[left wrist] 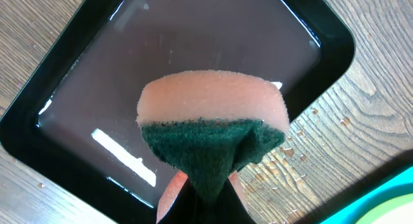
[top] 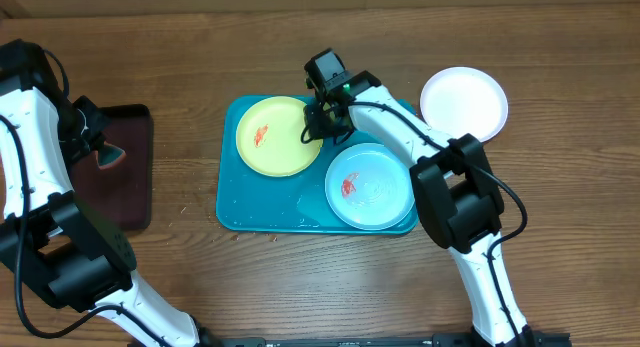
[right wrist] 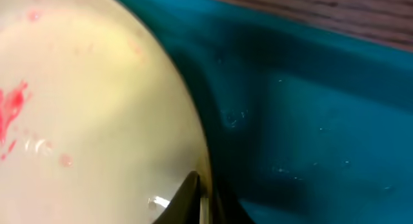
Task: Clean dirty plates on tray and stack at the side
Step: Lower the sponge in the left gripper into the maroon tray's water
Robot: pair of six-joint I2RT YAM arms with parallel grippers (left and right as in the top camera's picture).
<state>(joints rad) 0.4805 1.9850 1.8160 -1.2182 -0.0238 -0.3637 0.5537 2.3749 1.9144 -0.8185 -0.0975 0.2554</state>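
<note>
On tray point(top: 300, 215), plate point(top: 272, 137) rim between fingers point(right wrist: 182, 201)

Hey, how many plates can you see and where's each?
3. Lime green plate on the left of the turquoise tray, pale blue plate on its right, white plate on the table right of the tray. None looks hidden.

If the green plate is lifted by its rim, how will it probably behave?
The green plate looks like thin, shallow plastic, so it is probably light and stiff enough. The right gripper pinches only its rim, so it may tilt. Wet sheen on the tray suggests it could slip.
</note>
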